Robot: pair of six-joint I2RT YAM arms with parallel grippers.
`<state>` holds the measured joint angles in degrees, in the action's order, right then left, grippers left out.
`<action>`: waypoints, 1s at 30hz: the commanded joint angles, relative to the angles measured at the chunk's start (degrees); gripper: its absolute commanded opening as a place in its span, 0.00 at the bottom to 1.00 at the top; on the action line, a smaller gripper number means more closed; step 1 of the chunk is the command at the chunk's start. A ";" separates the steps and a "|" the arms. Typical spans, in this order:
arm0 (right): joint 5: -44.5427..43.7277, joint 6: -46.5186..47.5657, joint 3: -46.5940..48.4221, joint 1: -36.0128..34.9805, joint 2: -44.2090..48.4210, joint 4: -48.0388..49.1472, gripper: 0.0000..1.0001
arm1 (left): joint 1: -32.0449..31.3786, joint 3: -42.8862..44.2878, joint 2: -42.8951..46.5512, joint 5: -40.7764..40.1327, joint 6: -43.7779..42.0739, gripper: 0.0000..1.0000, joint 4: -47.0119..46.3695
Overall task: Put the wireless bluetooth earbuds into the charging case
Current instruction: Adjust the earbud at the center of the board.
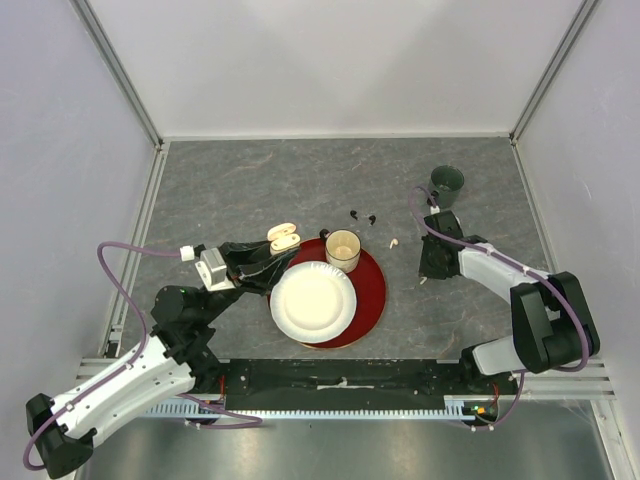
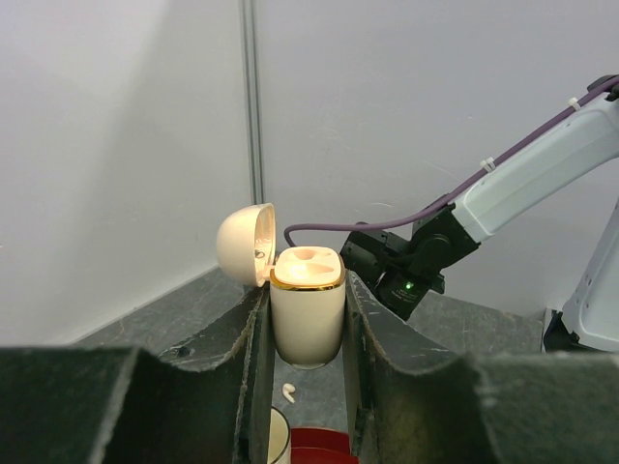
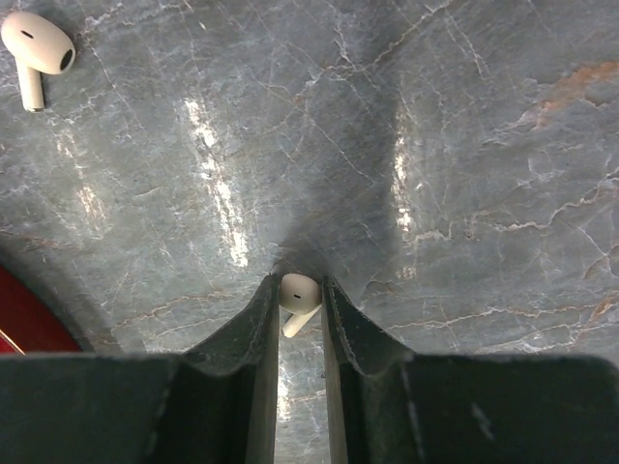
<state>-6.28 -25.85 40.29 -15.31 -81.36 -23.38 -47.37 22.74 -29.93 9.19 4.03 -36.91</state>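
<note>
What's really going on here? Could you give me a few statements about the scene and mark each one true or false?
1. The left gripper holds the charging case with its lid swung open. True.
2. Both white earbuds lie loose on the table. False: one white earbud is pinched between the fingers of the right gripper; only the other white earbud lies loose.
3. The paper cup stands on the red plate. True.
4. The black earbuds already sit in the case. False: they lie on the table beyond the paper cup.
</note>
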 commanded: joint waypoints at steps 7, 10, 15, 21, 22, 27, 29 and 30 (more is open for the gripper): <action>-2.41 0.62 -0.39 -1.12 -1.87 1.05 0.34 | -0.26 0.37 0.67 -0.84 -1.40 0.02 -0.19; -3.38 -0.17 -0.13 -1.13 -1.78 0.26 0.40 | -0.26 0.29 0.58 -1.10 -1.40 0.02 -0.10; -5.93 -5.43 0.31 -1.12 -2.48 -1.66 0.38 | -0.26 0.37 0.67 -1.19 -1.66 0.02 0.08; -8.39 -10.80 1.02 -1.12 -3.89 -3.96 0.35 | -0.17 0.55 1.28 -1.54 -2.10 0.02 0.78; -8.48 -11.50 0.75 -1.12 -3.46 -3.87 0.35 | -0.17 0.55 1.37 -1.63 -2.19 0.02 0.78; -7.35 -11.77 0.49 -1.21 -1.78 -4.31 0.38 | -0.17 0.29 1.81 -1.98 -2.10 0.02 1.05; -7.25 -12.47 0.40 -1.21 -0.91 -4.48 0.39 | -0.17 0.37 1.55 -1.81 -1.92 0.02 1.05; -7.16 -12.65 0.14 -1.13 -0.21 -4.57 0.41 | -0.26 0.37 1.46 -1.81 -1.84 0.02 1.05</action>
<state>-12.56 -36.47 41.69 -16.64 -83.31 -24.53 -47.37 22.74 -28.45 8.84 4.03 -35.62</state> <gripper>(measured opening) 0.387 0.355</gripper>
